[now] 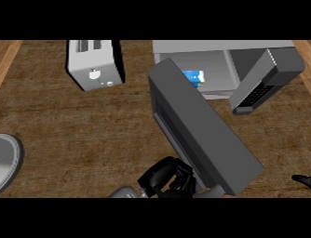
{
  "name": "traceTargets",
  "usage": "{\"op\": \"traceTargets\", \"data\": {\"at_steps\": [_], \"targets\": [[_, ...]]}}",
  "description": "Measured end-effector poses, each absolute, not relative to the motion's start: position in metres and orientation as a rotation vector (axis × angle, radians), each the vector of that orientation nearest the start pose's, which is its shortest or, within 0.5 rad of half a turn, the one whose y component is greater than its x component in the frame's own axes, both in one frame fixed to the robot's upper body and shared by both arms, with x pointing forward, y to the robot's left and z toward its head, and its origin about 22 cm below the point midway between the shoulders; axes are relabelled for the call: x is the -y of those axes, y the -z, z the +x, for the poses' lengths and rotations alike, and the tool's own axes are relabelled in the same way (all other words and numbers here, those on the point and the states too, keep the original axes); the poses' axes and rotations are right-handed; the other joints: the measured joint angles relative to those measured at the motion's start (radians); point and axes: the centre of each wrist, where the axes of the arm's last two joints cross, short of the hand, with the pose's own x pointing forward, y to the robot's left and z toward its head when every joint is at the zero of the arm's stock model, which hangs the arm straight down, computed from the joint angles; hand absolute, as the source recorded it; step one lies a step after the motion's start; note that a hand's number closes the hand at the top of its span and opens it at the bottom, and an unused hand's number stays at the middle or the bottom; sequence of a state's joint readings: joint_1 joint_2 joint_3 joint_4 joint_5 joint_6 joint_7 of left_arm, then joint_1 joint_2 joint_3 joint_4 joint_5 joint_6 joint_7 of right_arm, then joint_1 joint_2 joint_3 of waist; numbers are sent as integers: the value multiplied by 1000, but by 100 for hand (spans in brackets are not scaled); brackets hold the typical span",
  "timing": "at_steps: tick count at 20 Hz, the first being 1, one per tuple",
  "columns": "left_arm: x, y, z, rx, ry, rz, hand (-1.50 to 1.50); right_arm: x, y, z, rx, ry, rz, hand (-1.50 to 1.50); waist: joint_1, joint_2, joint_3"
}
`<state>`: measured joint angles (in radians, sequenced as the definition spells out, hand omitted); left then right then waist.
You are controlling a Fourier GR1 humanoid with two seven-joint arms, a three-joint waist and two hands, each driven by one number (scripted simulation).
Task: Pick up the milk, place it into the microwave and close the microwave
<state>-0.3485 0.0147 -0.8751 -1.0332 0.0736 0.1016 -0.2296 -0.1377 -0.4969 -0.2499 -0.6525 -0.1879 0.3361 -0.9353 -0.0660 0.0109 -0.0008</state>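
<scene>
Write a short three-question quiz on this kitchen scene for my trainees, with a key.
1. True or false: the door of the microwave is shut.
2. Where is the milk? A) on top of the microwave B) inside the microwave C) under the door
3. Name the appliance that stands to the left of the microwave.

Key
1. False: the door stands wide open, swung out towards the robot.
2. B
3. The toaster
</scene>
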Motion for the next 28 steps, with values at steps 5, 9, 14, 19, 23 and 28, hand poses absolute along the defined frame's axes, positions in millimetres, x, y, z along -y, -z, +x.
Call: {"op": "traceTargets", "data": {"at_steps": [5, 9, 14, 19, 23, 28], "targets": [[-41, 68, 228, 1501, 820, -431, -150, 442, 73, 216, 1878, -22, -117, -150, -33, 5, -1], [-36, 63, 233, 1513, 777, -389, 150, 435, 64, 227, 1902, -45, -72, -150, -64, 9, -2], [-22, 42, 249, 1572, 756, -365, 150, 425, 48, 246, 1936, -82, -15, -150, -107, 15, -3], [-11, 20, 269, 1645, 722, -340, 150, 417, 34, 260, 1948, -124, 42, -150, -146, 23, -3], [-3, 3, 282, 1705, 687, -323, 150, 413, 21, 270, 1960, -163, 81, -150, -180, 31, -3], [4, -16, 301, 1755, 649, -285, 150, 409, 3, 284, 1989, -197, 116, -150, -220, 44, 0]]}}
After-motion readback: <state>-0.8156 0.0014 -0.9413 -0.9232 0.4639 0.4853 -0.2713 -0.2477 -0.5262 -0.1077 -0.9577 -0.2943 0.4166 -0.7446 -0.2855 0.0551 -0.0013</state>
